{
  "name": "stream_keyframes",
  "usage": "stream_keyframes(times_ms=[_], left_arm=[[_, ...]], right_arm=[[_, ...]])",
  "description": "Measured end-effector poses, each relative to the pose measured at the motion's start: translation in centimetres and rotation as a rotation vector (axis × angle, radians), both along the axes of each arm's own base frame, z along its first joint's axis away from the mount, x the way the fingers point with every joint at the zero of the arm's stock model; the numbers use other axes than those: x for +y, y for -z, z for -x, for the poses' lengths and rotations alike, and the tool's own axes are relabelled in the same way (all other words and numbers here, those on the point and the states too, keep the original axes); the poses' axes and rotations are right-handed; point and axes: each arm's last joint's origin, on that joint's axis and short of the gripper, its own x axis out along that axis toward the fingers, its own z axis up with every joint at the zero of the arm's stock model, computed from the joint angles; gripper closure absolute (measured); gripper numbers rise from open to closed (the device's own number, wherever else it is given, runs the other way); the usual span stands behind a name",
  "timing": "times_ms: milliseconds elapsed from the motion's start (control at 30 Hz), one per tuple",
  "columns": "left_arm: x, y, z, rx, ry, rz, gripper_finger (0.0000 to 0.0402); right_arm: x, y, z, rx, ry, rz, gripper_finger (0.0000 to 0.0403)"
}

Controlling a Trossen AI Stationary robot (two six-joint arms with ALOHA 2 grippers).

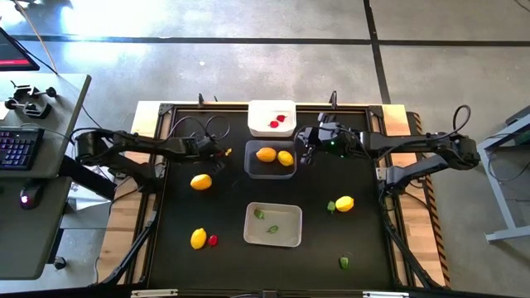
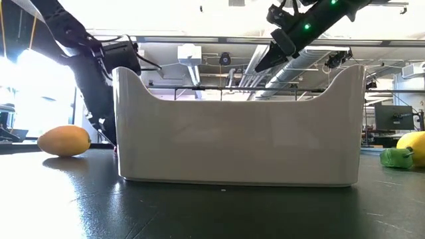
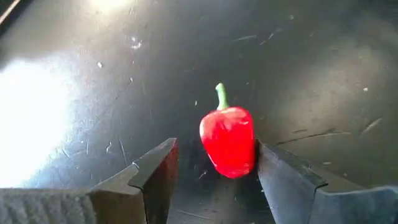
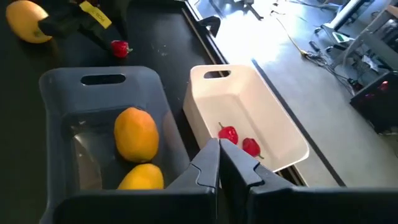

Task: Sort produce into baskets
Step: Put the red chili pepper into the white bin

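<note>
White basket and dark basket lie ahead of the right gripper, jaws closed and empty. Left gripper, jaws open, straddles the red pepper on the table, stem pointing away, nearer one finger.

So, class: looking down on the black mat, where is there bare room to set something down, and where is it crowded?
Free: the corner left of the white basket, and the stretch between the pale grey basket and the lemon at right. Crowded: mid-mat by the dark basket, where the shut right gripper hovers, and left, where the open left gripper straddles a red pepper.
</note>
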Motion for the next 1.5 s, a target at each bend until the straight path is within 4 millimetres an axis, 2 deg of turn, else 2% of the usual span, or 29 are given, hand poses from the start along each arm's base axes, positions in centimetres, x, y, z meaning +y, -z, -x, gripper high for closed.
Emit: stream_keyframes(times_ms=[200,533,633,733,1067,1167,1300,1500], left_arm=[[0.3,0.1,0.1,-0.006,0.011,0.032,0.0226],[0.6,0.0,0.0,0.007,0.085,0.006,0.0347],[1.0,-0.7,-0.3,-0.016,0.113,-0.017,0.0368],[1.7,-2.1,-0.9,-0.051,0.122,-0.026,0.0373],[5.6,-10.2,-4.5,-0.228,0.261,-0.154,0.0376],[6.8,-11.8,-5.8,-0.255,0.308,-0.177,0.0377],[8.5,-12.4,-8.5,-0.221,0.382,-0.208,0.0377],[11.1,-11.7,-12.5,-0.121,0.468,-0.197,0.0377]], right_arm=[[0.0,0.0,0.0,0.002,0.005,0.003,0.0402],[0.0,0.0,0.0,0.015,-0.007,0.02,0.0402],[0.0,0.0,0.0,0.013,-0.008,0.021,0.0402],[0.0,0.0,0.0,0.009,-0.008,0.022,0.0402],[-1.1,-0.5,-0.1,-0.053,0.013,0.022,0.0402],[-1.3,-0.5,-0.1,-0.052,0.02,0.021,0.0402],[-1.5,-0.3,-0.2,-0.046,0.025,0.017,0.0402],[-1.5,-0.4,-0.2,-0.054,0.024,0.021,0.0402]])
